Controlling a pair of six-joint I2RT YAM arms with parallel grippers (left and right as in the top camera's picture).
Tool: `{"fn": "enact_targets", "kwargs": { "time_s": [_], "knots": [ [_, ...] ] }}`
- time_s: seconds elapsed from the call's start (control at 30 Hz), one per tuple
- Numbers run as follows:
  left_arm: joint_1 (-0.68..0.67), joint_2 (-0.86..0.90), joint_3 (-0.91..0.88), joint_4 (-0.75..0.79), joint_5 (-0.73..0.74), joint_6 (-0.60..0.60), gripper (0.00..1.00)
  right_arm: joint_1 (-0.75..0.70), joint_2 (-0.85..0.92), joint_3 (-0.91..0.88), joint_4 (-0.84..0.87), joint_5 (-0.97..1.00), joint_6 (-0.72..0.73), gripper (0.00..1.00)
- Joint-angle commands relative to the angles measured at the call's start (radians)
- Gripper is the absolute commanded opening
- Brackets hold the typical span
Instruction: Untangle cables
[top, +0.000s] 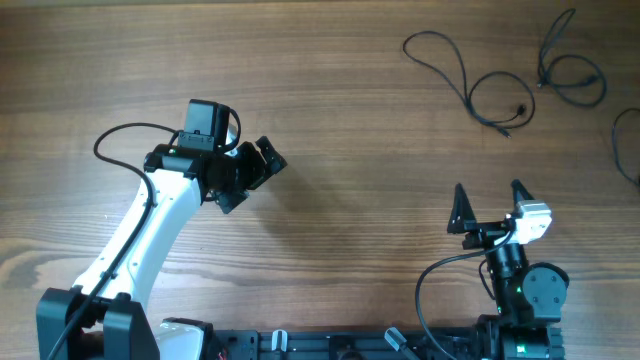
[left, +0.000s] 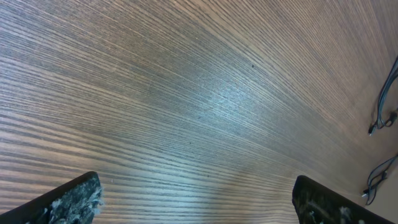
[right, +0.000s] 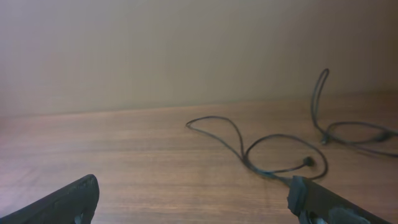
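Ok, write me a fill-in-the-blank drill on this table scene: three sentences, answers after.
1. The left pincer and right pincer both stand ____, holding nothing.
2. The cables lie nearer the ____ arm.
3. The table shows bare ____ grain.
Missing words: open; right; wood.

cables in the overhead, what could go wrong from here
The near cable is thin and flat on the table, so the open right hand may slip over it. The cable at the right edge runs out of the overhead view, its end hidden. The left hand is far off; reaching over could crowd the right hand.
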Motion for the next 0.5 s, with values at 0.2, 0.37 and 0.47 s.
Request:
{"fn": "enact_targets", "kwargs": {
  "time_s": [0.2,0.37,0.47],
  "knots": [
    [0.005,-0.014,0.005,0.002,-0.010,-0.010,1.00,-0.005,-0.014,0.000,0.002,0.056,0.044,1.00],
    [0.005,-0.014,0.005,0.002,-0.010,-0.010,1.00,-0.005,-0.002,0.000,0.012,-0.018,0.066,1.00],
    [0.005,-0.014,0.005,0.002,-0.010,-0.010,1.00,-0.005,0.016,0.000,0.012,-0.014,0.035,1.00]
  ]
}}
